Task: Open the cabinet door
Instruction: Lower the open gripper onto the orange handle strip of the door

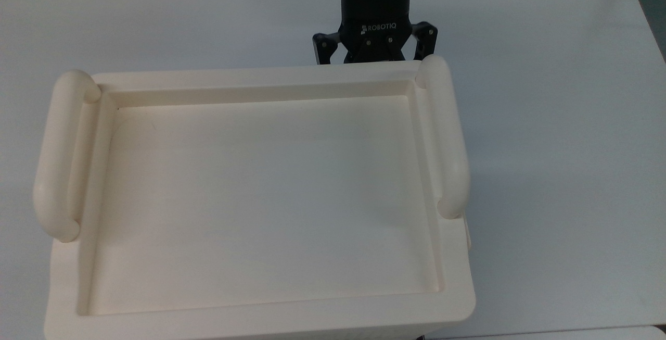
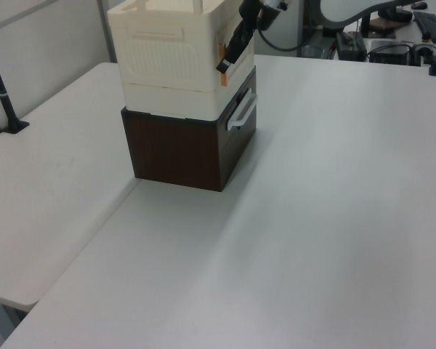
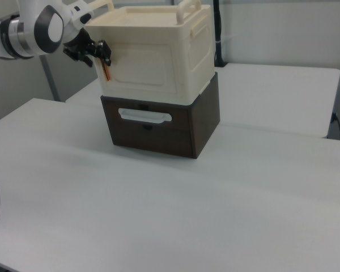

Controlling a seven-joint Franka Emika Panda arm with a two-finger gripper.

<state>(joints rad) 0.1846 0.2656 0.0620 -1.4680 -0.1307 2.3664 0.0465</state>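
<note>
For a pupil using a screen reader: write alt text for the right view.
A white robot arm's black gripper reaches the left edge of the cream plastic cabinet's front door, by an orange strip. The cabinet sits on a dark brown drawer box on a white table.
</note>
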